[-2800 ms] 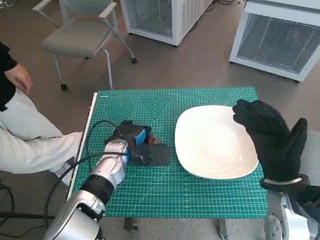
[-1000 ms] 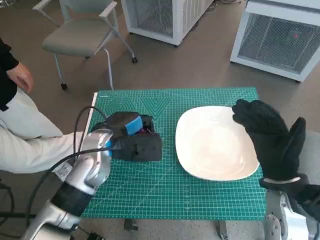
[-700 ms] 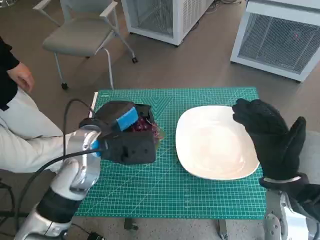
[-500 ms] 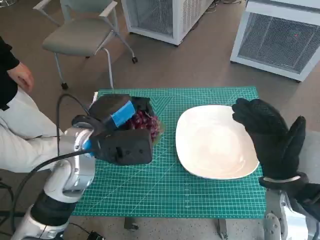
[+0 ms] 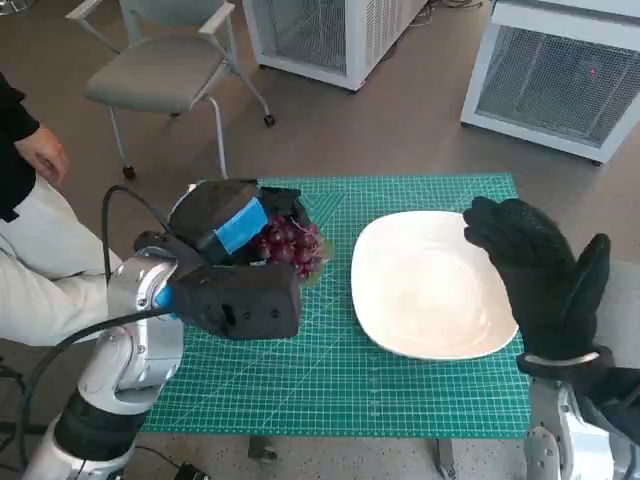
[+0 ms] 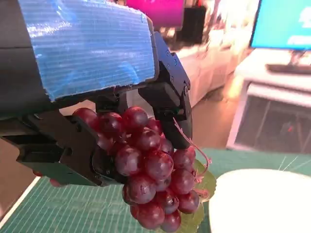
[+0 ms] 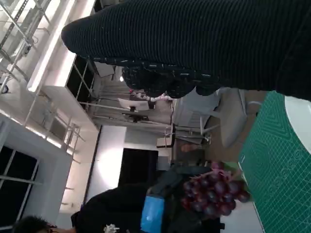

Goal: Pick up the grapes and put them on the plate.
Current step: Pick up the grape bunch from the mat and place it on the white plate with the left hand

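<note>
The left hand (image 5: 235, 265) has risen off the green mat (image 5: 400, 370), its fingers (image 6: 167, 104) clasped around the grapes (image 5: 290, 245), now hanging above the tabletop left of the plate (image 5: 430, 285). Carrying rightward likely comes next. The right hand (image 5: 540, 265) hovers empty, fingers spread, at the plate's right edge.

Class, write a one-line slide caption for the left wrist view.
Left hand holds a bunch of red grapes lifted above the green cutting mat, white plate alongside.

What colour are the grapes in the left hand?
Dark red grapes, clearest in the left wrist view.
</note>
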Tool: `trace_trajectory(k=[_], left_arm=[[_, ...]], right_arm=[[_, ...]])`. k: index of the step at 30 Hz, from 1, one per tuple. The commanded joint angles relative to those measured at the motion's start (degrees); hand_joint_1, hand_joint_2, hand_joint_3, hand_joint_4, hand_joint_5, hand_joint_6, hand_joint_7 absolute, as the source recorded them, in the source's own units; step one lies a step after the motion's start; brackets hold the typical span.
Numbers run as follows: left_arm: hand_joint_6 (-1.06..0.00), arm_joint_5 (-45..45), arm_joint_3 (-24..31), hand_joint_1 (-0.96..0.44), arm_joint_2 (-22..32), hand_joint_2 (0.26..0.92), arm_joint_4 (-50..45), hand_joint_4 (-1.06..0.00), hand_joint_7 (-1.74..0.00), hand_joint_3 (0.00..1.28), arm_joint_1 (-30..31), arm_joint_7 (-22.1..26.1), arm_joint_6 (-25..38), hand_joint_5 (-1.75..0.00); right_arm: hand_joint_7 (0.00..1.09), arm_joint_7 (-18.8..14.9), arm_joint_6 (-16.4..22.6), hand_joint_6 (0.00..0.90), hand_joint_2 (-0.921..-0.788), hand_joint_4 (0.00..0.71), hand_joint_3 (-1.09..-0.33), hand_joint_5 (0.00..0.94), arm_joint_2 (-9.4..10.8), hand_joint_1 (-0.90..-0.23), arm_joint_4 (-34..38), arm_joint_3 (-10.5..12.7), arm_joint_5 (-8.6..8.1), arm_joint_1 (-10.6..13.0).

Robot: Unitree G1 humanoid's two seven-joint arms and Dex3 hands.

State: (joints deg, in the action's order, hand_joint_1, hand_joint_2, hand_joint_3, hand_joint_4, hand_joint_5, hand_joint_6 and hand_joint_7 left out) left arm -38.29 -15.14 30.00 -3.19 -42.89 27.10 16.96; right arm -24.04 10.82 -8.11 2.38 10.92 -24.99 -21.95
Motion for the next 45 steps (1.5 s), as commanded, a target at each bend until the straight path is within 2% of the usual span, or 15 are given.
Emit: trace_trajectory(k=[1,4,9,14,22,27,32,36,39,42,45], left_arm=[[-0.81,1.2,-0.7,0.00,-1.5,0.899,1.7,-0.67,-0.79,0.06,-3.0,1.0,-1.0,-1.36],[-0.82,1.6,-1.8,0.00,-3.1,0.900,3.8,-0.67,-0.78,0.05,-5.2,1.1,-1.7,-1.35],[-0.78,1.5,-4.2,0.00,-6.6,0.909,6.6,-0.67,-0.87,0.04,-9.1,1.5,-2.3,-1.32],[-0.78,1.1,-6.3,0.00,-10.0,0.914,9.4,-0.63,-0.84,0.06,-13.8,2.3,-2.2,-1.38],[-0.72,1.3,-8.4,0.00,-14.9,0.908,17.6,-0.66,-0.89,0.08,-21.1,1.2,-4.4,-1.37],[-0.76,1.7,-9.3,0.00,-17.7,0.845,23.7,-0.64,-0.84,0.19,-24.5,-0.7,-7.4,-1.41],[-0.73,1.9,-9.9,0.00,-19.8,0.796,29.0,-0.64,-0.90,0.30,-26.7,-3.0,-10.7,-1.42],[-0.70,2.3,-10.2,0.00,-21.2,0.827,33.6,-0.65,-0.96,0.24,-28.1,-5.0,-13.6,-1.37],[-0.65,2.8,-10.3,0.00,-22.2,0.877,37.8,-0.66,-1.14,0.16,-29.1,-6.7,-16.0,-1.21],[-0.63,3.1,-10.3,0.00,-22.9,0.906,41.0,-0.62,-1.27,0.13,-29.7,-7.8,-17.8,-1.12],[-0.63,3.4,-10.2,0.00,-23.3,0.916,43.2,-0.59,-1.32,0.13,-30.1,-8.4,-18.8,-1.11]], right_arm=[[0.99,-0.3,-0.3,0.205,-0.921,0.423,-0.643,0.741,0.1,-0.377,0.8,0.1,-0.29,0.5],[0.99,-0.3,-0.2,0.206,-0.921,0.424,-0.642,0.740,0.1,-0.377,0.7,0.1,-0.19,0.6],[0.99,-0.2,-0.1,0.206,-0.921,0.424,-0.642,0.739,0.1,-0.377,0.7,0.1,-0.06,0.6],[0.99,-0.1,-0.3,0.206,-0.921,0.424,-0.643,0.739,0.0,-0.377,0.5,0.1,-0.16,0.7],[0.99,0.3,-0.4,0.207,-0.921,0.427,-0.639,0.737,-0.1,-0.383,-0.5,0.2,0.05,1.1],[0.98,0.7,-0.4,0.205,-0.921,0.428,-0.637,0.735,-0.1,-0.385,-1.4,0.2,0.24,1.6],[0.97,0.8,-0.4,0.207,-0.921,0.432,-0.634,0.731,-0.3,-0.386,-2.0,0.4,0.18,2.0],[0.97,1.0,-0.4,0.209,-0.921,0.434,-0.634,0.728,-0.3,-0.384,-2.5,0.6,0.22,2.3],[0.96,1.4,-0.5,0.211,-0.921,0.434,-0.634,0.726,-0.3,-0.383,-2.9,0.8,0.33,2.6],[0.96,1.8,-0.3,0.217,-0.921,0.435,-0.635,0.725,-0.3,-0.383,-3.2,0.8,0.47,3.0],[0.96,2.1,-0.2,0.221,-0.921,0.436,-0.635,0.723,-0.2,-0.382,-3.5,0.8,0.60,3.2]])
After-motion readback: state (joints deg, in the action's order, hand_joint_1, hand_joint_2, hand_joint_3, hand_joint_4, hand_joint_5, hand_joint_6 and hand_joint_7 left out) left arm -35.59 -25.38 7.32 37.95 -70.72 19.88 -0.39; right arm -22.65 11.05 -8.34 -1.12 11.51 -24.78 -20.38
